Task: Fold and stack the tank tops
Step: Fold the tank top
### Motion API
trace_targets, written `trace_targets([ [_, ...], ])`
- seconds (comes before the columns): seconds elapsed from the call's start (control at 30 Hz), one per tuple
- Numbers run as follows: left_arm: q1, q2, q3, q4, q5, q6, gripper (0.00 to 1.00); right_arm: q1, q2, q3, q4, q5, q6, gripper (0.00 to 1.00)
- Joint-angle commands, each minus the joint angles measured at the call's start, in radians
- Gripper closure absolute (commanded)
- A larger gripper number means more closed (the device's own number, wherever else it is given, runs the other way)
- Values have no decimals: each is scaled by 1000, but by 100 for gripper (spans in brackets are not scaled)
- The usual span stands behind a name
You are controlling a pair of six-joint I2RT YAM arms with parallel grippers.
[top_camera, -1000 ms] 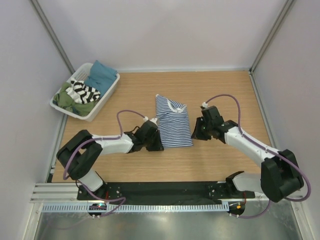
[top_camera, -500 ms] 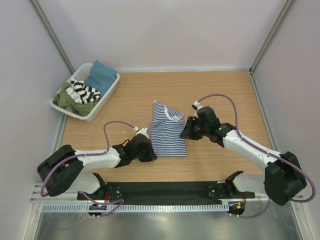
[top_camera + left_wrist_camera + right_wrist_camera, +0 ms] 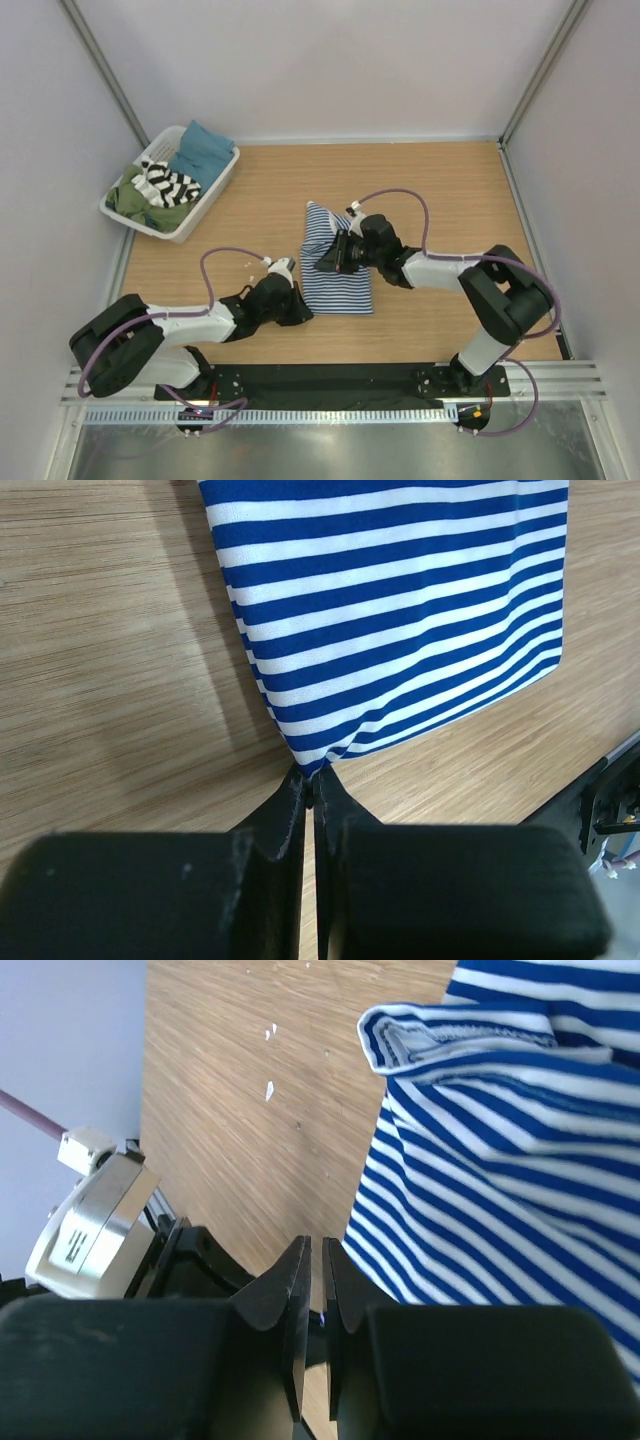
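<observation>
At the middle of the light wooden tabletop (image 3: 440,190) lies the folded tank top with thin navy-and-white stripes (image 3: 340,285), flat apart from a rumpled neckline at its far end. Low at the near-left corner of that garment sits the left gripper (image 3: 310,785), its black fingers pressed together on the very tip of the cloth. Over the garment's far-left edge hangs the right gripper (image 3: 318,1250). Its jaws are narrowed to a thin slit, the striped cloth just beside them and none seen between. Well apart, at the far-left corner, a white slatted plastic basket (image 3: 212,192) holds the tank top with broad black-and-white stripes (image 3: 170,183), between a teal cloth (image 3: 203,148) and a green cloth (image 3: 135,198).
</observation>
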Motion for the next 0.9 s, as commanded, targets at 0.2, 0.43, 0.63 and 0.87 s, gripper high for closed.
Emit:
trace_targets([
  [0.2, -5, -17, -34, 6, 14, 7, 100, -12, 255, 98, 332, -127, 67, 86],
  [0.43, -3, -71, -72, -15, 42, 4, 100, -107, 384, 138, 363, -179, 153, 87],
  [0.63, -5, -149, -113, -46, 54, -10, 100, -121, 421, 210, 230, -148, 202, 87],
  [0.87, -3, -163, -113, -83, 55, -10, 98, -119, 384, 269, 153, -150, 191, 83],
])
